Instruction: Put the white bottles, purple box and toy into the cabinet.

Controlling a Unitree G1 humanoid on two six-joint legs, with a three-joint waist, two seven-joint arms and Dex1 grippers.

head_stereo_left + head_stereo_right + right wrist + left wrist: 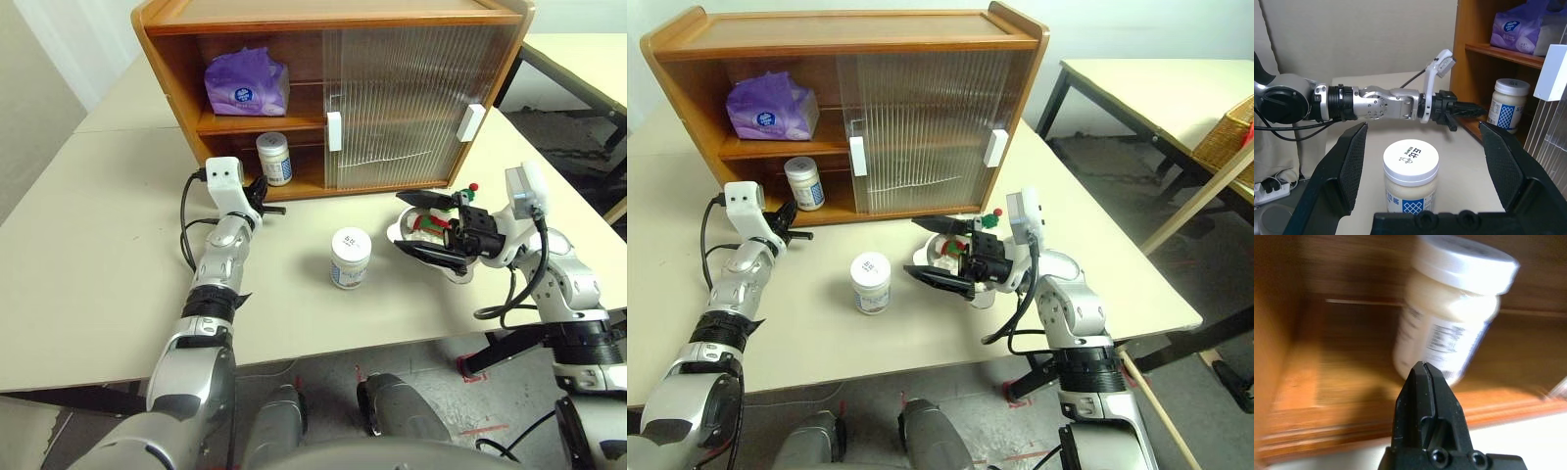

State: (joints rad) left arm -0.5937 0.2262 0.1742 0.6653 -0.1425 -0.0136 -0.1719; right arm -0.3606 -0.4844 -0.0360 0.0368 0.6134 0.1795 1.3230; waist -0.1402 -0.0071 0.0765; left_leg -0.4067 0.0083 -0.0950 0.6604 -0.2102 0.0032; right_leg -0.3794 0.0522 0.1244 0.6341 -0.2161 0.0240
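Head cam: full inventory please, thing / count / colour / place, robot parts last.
cabinet: 1, honey-brown wood, at the back of the table; left side open, ribbed translucent doors with white handles cover the right side.
purple box: 1, lilac, on the upper shelf, left side.
white bottles: 2, white with blue-printed labels; one on the lower shelf, one standing on the table in front of the cabinet.
toy: 1, white with red and green, on the table behind the right gripper, partly hidden.
table: 1, beige.
second table: 1, beige, further right.
left gripper: black fingers shut, empty, just outside the lower shelf.
right gripper: black fingers open, empty, pointing towards the bottle on the table.
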